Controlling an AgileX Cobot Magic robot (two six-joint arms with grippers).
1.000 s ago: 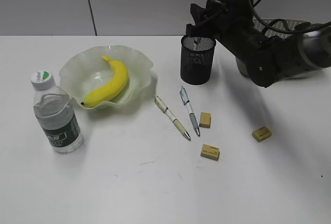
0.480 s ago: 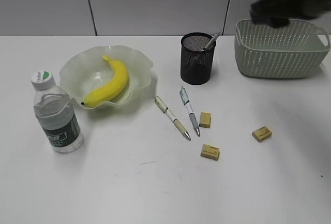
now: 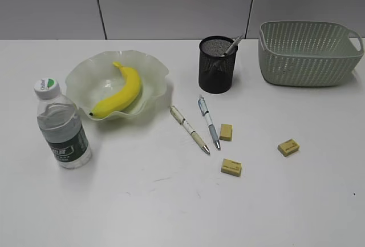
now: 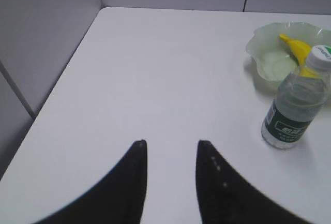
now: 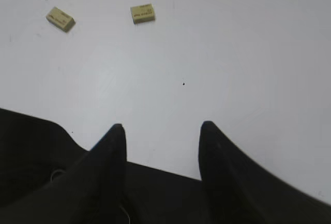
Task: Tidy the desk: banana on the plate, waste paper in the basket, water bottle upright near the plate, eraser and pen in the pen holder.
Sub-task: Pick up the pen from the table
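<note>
The right gripper [image 5: 161,131], jaws open and empty, hangs over the desk [image 3: 171,213] nearer the erasers [image 5: 143,13] than the left gripper [image 4: 170,149], likewise open and empty.

Three pens [image 3: 190,130], three erasers [image 3: 231,167], one banana [image 3: 121,91], one bottle [image 3: 61,126].

On my worktop [image 3: 142,201] the banana [image 3: 120,92] is lying in the plate [image 3: 154,67], the water bottle [image 3: 61,126] standing before it. Two pens [image 3: 199,124] and three erasers [image 3: 231,167] are lying before the pen holder [image 3: 217,67], the basket [image 3: 308,53] sitting right of it.
</note>
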